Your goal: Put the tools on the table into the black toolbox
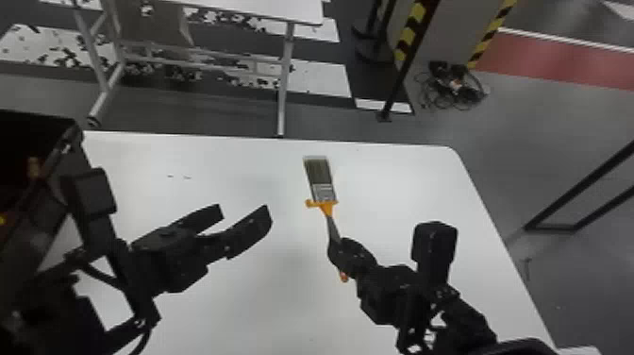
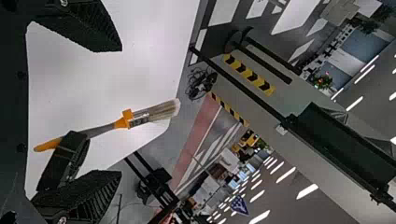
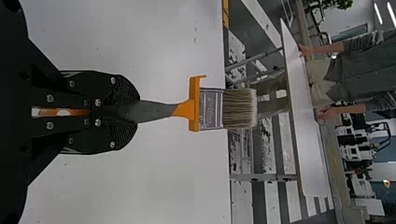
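Gray floor [image 1: 509, 127] spreads behind the work area, with a red band [image 1: 566, 59] toward the right and a heap of dark cables [image 1: 455, 89] lying near the foot of a column with yellow and black stripes [image 1: 410, 30]. Beyond the near table stands another table [image 1: 250, 7] with a pale top and metal legs, over white patches of floor marking that are badly worn.

Close in, the white table [image 1: 198, 151] has rounded corners and a few small dark marks [image 1: 187, 177] on its top. At the left edge of the head view sits the black toolbox [image 1: 42, 115], with the left arm partly in front of it. Something orange [image 1: 34, 167] shows inside; what it is cannot be told.

Over the table, the paintbrush [image 1: 321, 174] is in the right gripper [image 1: 336, 246], whose two fingers are clamped on the gray part of the handle. The brush's bristles point toward the table's far edge. Between them and the handle are a metal band and an orange collar with a small hook at one side, and the orange end of the handle shows past the fingers.

Well apart from the brush, the left gripper [image 1: 244, 213] hangs over the table between the toolbox and the right gripper, its fingers spread with nothing between them.
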